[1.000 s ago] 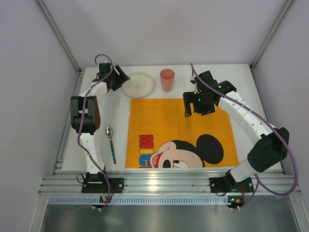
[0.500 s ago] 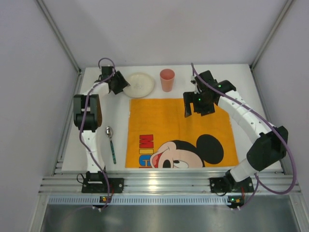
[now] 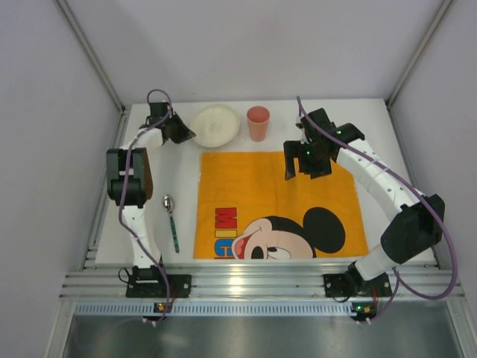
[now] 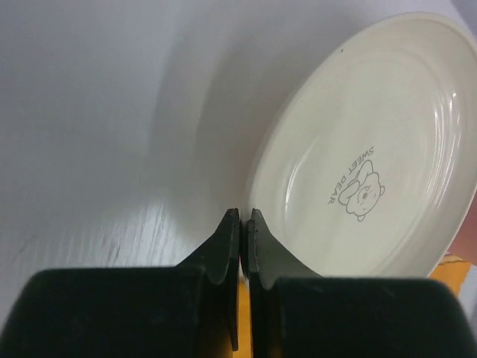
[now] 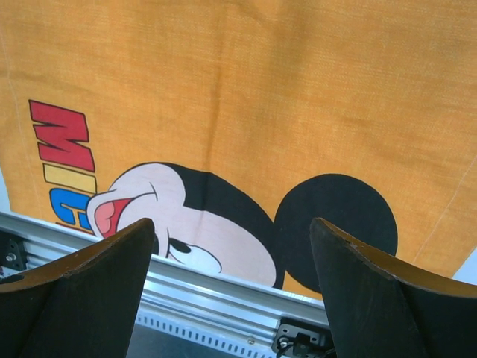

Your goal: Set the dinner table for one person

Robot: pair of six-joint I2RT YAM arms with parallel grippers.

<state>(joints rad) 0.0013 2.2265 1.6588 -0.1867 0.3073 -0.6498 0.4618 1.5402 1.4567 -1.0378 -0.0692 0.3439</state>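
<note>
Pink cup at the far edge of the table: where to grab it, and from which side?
Grip the pink tapered cup across its wall below the rim, coming from its right. It stands upright, mouth up. The cream round plate sits close on its left, while its right side looks free. The right gripper, open above the orange cloth mat, is on that side.

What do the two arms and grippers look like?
The left arm and right arm have white links, black joints and a purple cable each. Small green lights show near the right wrist. The left gripper and right gripper have black tapered fingers.
</note>
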